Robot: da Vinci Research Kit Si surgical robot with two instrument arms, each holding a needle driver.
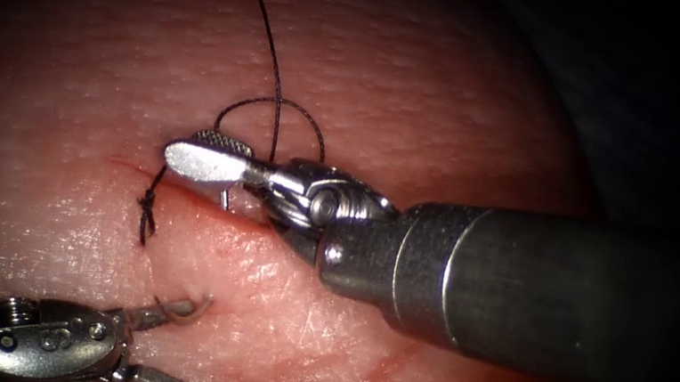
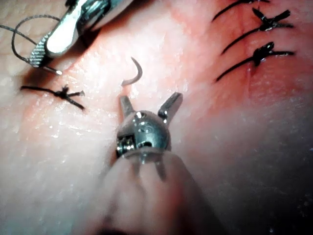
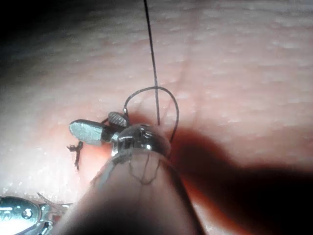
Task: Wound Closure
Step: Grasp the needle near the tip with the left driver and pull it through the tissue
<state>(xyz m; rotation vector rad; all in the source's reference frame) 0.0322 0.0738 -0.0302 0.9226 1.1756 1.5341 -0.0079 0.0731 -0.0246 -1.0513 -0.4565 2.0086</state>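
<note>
rt tool (image 3: 100,125) sits over the tissue (image 3: 234,58), jaws parted, nothing seen between them. thread (image 3: 151,54) drops in a straight line to a loop just behind the jaws. a knotted stitch (image 3: 76,152) lies beside the tip. left tool (image 3: 24,215) near.

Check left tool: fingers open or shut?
Open. The left tool has its fingers spread in a V, holding nothing; the needle lies beyond them.

The endoscope looks down close; both wrist views share the knotted stitch (image 1: 148,209) beside the cut.
</note>
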